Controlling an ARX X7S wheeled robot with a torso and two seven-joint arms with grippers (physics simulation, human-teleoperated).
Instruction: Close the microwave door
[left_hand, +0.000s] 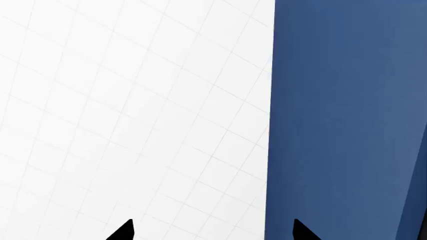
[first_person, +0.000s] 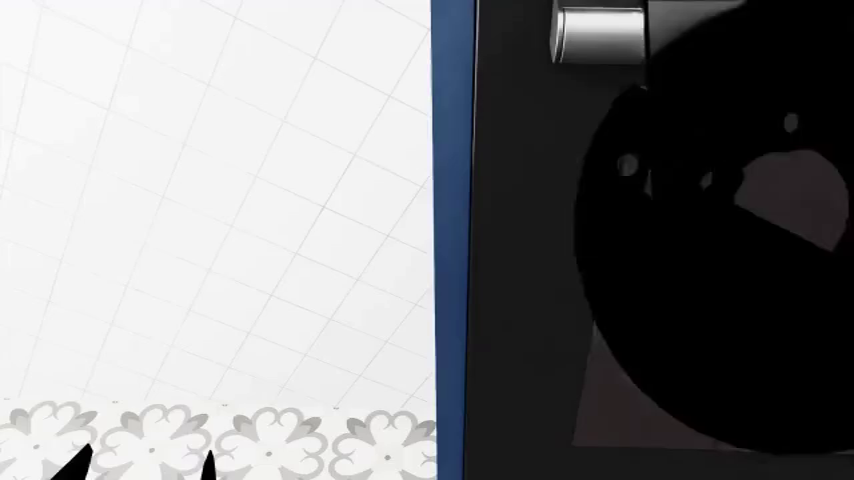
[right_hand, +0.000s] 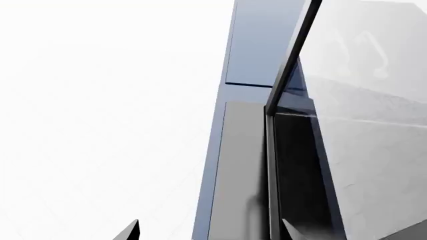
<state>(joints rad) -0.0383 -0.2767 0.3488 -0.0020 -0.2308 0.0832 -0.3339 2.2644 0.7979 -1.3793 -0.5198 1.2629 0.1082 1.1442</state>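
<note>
In the head view the microwave shows as a black front panel (first_person: 521, 250) with a silver handle piece (first_person: 601, 35) at the top. A big black rounded shape (first_person: 721, 280) close to the camera hides much of it. In the right wrist view the microwave door (right_hand: 373, 130) is a glassy pane with a thin dark edge (right_hand: 291, 60), standing at an angle beside a grey panel (right_hand: 237, 165). My right gripper (right_hand: 210, 231) is open, its fingertips either side of that grey panel and holding nothing. My left gripper (left_hand: 212, 231) is open and empty, facing the wall; its tips (first_person: 140, 465) show low left.
A white tiled wall (first_person: 214, 200) fills the left. A narrow blue cabinet side (first_person: 454, 240) borders the black panel and also shows as a blue cabinet face (left_hand: 347, 120) and a blue strip (right_hand: 257, 40). A flower-patterned tile band (first_person: 267, 440) runs along the bottom.
</note>
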